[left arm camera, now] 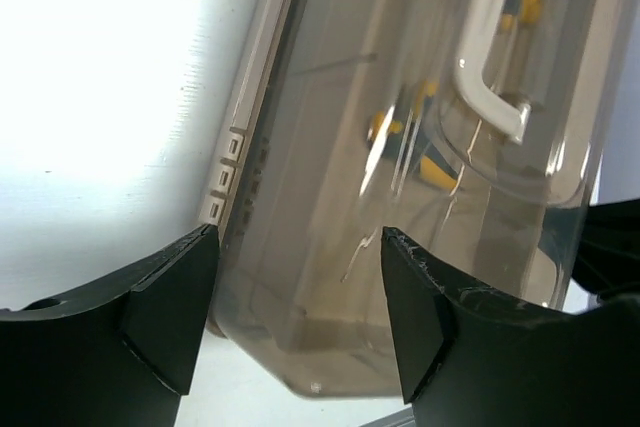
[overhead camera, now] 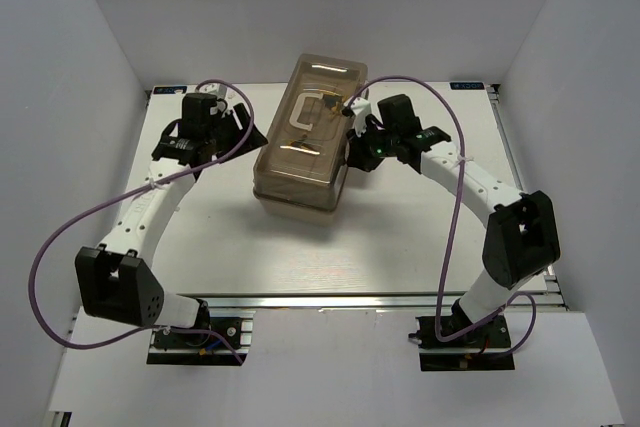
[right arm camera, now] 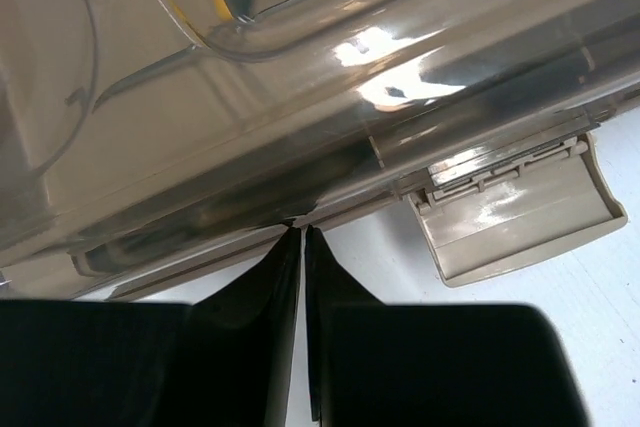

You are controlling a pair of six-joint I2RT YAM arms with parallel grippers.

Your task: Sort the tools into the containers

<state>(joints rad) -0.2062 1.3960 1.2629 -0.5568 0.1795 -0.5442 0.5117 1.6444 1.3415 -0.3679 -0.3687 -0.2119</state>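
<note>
The toolbox (overhead camera: 305,137) stands shut in the middle of the table, its translucent brown lid (left arm camera: 330,147) down and its beige handle (left arm camera: 485,57) on top. Small yellow-and-black tools (left arm camera: 435,167) show dimly through the lid. My left gripper (left arm camera: 300,237) is open at the box's left side, its fingers apart and holding nothing. My right gripper (right arm camera: 303,232) is shut at the box's right side, its tips against the rim below the lid (right arm camera: 250,97). The beige latch (right arm camera: 510,217) hangs flipped outward just right of those tips. No other tools or trays are in view.
Purple cables (overhead camera: 60,237) loop from both arms, one arching over the table's right side (overhead camera: 455,127). White walls close in the table on the left, back and right. The arm bases sit at the near edge.
</note>
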